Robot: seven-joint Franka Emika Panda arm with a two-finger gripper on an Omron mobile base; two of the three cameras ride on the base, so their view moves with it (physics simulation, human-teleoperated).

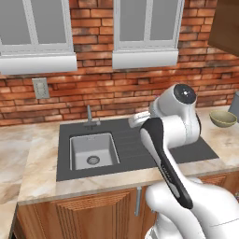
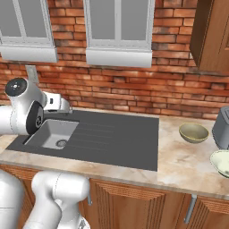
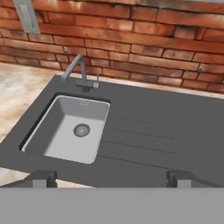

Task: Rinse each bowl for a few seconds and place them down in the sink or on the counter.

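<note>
Two bowls on marble counter — brick wall behind.

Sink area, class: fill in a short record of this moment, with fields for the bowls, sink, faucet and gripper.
olive-tan bowl: upright on the counter, right of the sink
pale bowl: on the counter at the right edge, nearer the front, partly cut off
sink: nothing in the basin, drain visible, bare drainboard
faucet: at the back of the basin; no water seen
gripper: open, holding nothing, above the sink's front edge
task progress: neither bowl picked up yet
</note>
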